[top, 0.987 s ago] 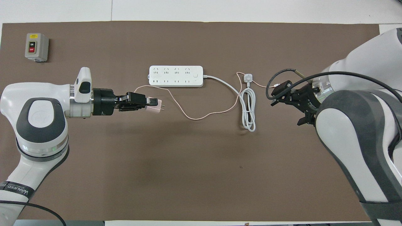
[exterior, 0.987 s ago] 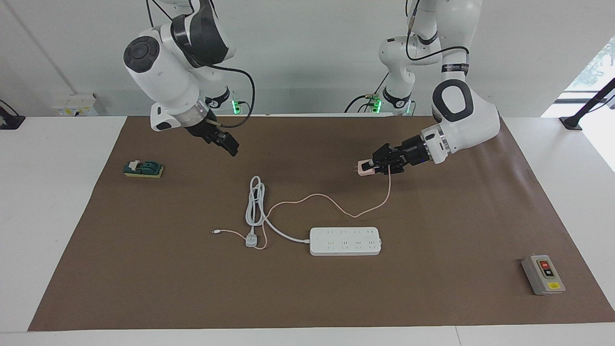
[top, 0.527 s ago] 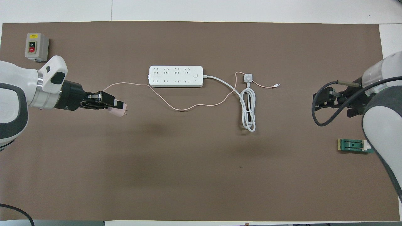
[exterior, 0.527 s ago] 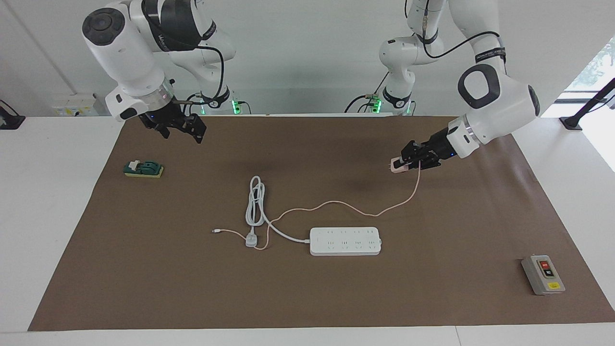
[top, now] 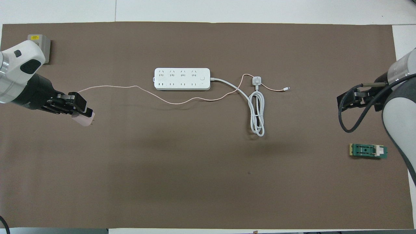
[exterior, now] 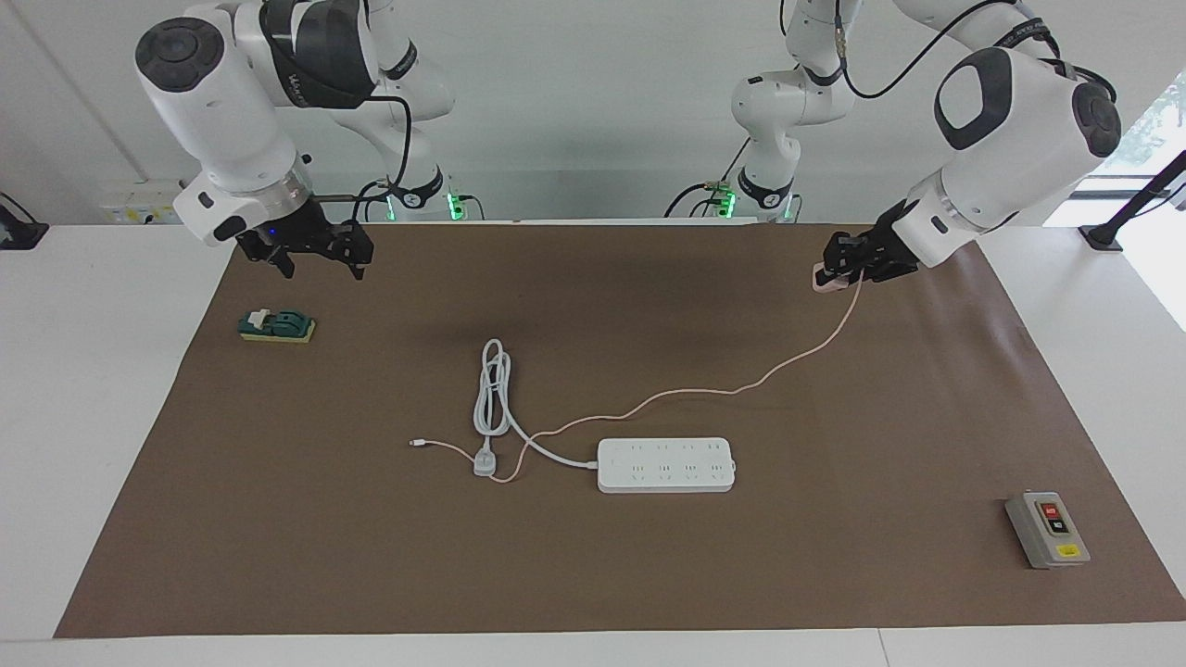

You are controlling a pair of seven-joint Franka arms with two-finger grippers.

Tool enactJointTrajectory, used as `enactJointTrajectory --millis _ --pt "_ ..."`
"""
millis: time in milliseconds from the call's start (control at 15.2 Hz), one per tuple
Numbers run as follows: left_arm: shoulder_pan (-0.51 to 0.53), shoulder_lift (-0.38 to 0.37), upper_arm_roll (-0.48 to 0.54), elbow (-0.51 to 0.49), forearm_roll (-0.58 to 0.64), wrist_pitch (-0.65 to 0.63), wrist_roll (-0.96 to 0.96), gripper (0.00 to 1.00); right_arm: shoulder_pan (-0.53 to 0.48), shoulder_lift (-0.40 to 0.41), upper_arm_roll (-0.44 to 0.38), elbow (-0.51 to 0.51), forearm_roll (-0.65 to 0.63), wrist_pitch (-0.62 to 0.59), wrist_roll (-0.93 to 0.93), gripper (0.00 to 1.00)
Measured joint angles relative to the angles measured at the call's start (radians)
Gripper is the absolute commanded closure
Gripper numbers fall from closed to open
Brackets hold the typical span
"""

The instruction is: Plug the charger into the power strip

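Charger prongs sticking out from left tool.

No lettering can be made out with certainty. The grey button box, on the table well apart from both tools toward the left arm's end, carries a red and a black button and a yellow label, all too small to read. The right arm's upper link bears unreadable white lettering.

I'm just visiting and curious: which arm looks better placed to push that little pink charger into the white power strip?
Probably the left: its end effector is shut on the charger, raised over the mat. The right end effector hangs open and empty, apart from the power strip.
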Motion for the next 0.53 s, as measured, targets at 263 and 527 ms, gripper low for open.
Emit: enactJointTrajectory --millis 263,527 --pt "0.000 0.012 0.001 0.024 0.054 0.022 -0.010 1.00 -0.026 0.000 -0.056 0.002 0.002 0.002 -0.031 0.00" --pt "0.000 0.012 0.008 0.048 0.062 0.019 -0.150 1.00 -0.024 -0.007 -0.058 0.003 0.002 0.002 0.022 0.00"
